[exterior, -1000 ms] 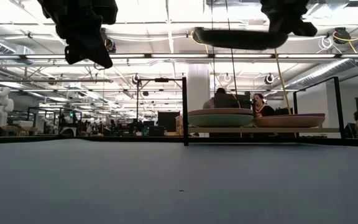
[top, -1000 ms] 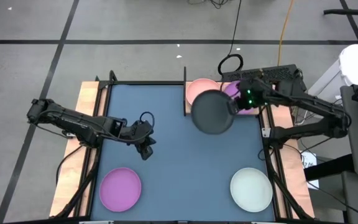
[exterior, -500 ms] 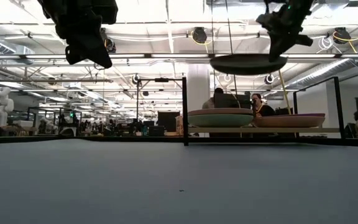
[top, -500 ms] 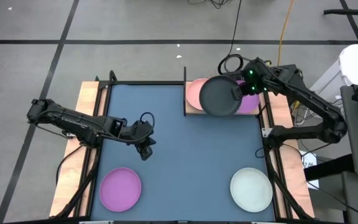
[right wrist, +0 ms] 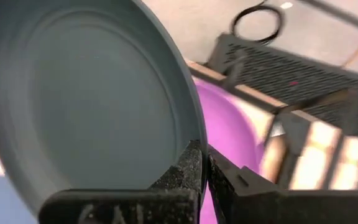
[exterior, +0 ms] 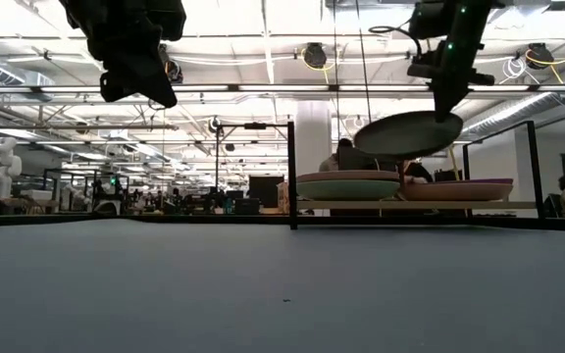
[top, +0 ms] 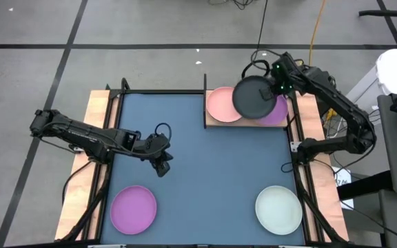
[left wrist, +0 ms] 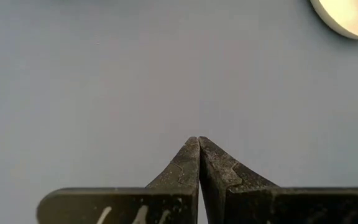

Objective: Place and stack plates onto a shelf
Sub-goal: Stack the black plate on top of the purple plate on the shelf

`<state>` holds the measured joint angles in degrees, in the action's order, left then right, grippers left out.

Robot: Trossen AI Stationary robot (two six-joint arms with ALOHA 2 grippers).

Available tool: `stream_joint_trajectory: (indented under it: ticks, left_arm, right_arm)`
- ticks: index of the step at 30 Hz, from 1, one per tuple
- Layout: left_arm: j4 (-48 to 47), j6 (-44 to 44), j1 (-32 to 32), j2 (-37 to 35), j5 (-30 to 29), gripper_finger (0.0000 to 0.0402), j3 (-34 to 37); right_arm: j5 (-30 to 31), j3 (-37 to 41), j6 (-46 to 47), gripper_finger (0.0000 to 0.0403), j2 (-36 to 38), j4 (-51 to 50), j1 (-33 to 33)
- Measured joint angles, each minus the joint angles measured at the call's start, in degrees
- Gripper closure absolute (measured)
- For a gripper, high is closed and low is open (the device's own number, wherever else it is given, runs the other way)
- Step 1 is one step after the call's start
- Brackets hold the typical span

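Shelf [top: 216, 121] bears pink plate [top: 222, 105], purple plate [top: 278, 112]; right claw [top: 274, 88] grips black plate [top: 253, 98].

The round matte black plate [top: 256, 97] held over the small light-wood shelf [top: 216, 122] hides part of the pink plate [top: 222, 105] and most of the purple plate [top: 278, 112] lying there. In the low view both arms are cut off by the top edge. The left wrist view crops the pale mint plate [left wrist: 347, 15] at its corner. In the right wrist view the black plate [right wrist: 86, 99] runs past the frame, and the background is blurred.
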<state>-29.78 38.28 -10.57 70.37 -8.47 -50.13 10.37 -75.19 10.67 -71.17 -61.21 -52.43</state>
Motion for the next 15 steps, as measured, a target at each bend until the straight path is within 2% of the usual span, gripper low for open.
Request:
stream_joint_trajectory:
  ticks: [6, 15]
  left_arm:
    - [0.0, -0.3, 0.0, 0.0, 0.0, 0.0398, 0.0]
    - [-0.1, -0.5, 1.1, 0.0, -0.6, 0.0398, 0.0]
  right_arm:
    - [6.6, -3.5, -3.6, 0.0403, -0.3, -0.5, -2.8]
    - [7.8, -3.9, -9.8, 0.0403, -1.4, -3.7, -3.3]
